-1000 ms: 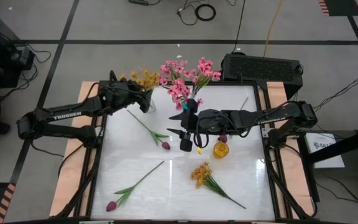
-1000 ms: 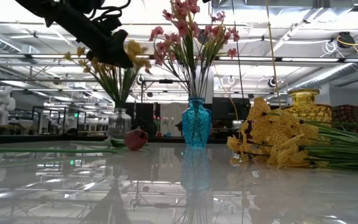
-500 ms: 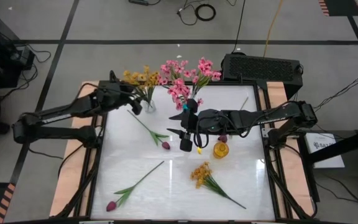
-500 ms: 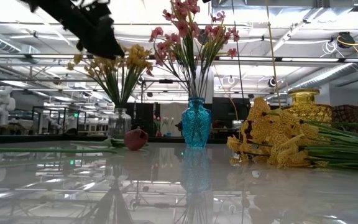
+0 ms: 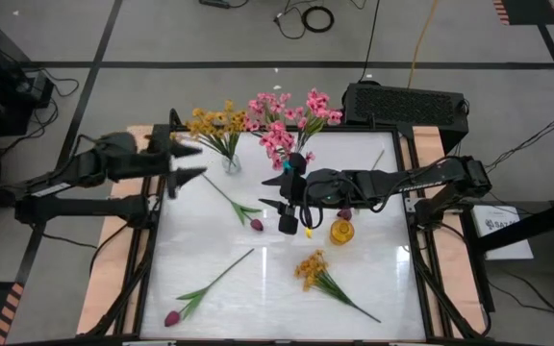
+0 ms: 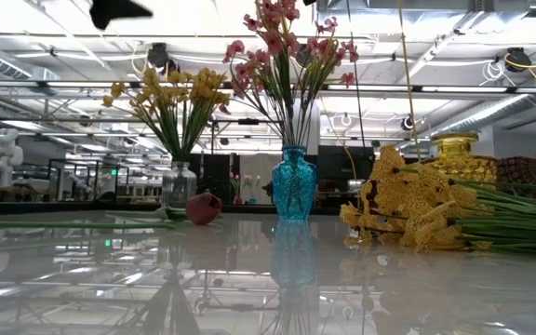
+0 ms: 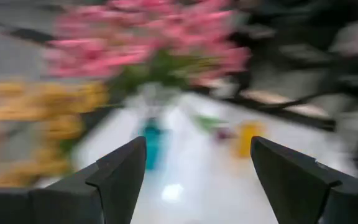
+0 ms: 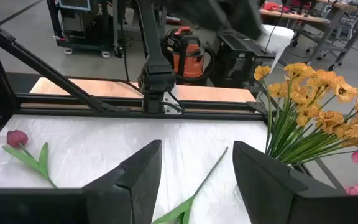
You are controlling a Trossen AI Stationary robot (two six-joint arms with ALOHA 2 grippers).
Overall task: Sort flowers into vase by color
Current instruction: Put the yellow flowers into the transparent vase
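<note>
- Since a second ago, in the high view, the left gripper [image 5: 183,161] has pulled back from the yellow flowers [image 5: 215,122] toward the table's left edge; it now sits beside them with its fingers spread and nothing between them, while the flowers stand in the clear vase [image 5: 231,164].
- Also in the high view, the right gripper [image 5: 275,192] has not shifted; it hovers mid-table, fingers apart and empty, between the blue vase [image 5: 288,163] holding the pink flowers [image 5: 291,120] and the amber vase [image 5: 341,232]. A tulip [image 5: 255,224] lies just beside it, a second tulip [image 5: 172,317] lies near the front left corner, and a loose yellow spray [image 5: 312,269] lies in front of the amber vase.
- At table height, the low view shows the yellow flowers upright in the clear vase [image 6: 178,183], the pink flowers [image 6: 282,46] in the blue vase [image 6: 293,195], a tulip bud [image 6: 203,207] between the two vases, and the loose yellow spray [image 6: 408,209] on the right. A dark part of one arm shows at the top edge.
- From the left wrist, the picture is blurred; the spread fingers [image 7: 120,180] frame the blue vase [image 7: 151,145] and the amber vase [image 7: 247,138] farther off.
- From the right wrist, the parted fingers [image 8: 143,171] face a tulip [image 8: 17,138] lying on the table and the yellow flowers [image 8: 316,93] to one side.
</note>
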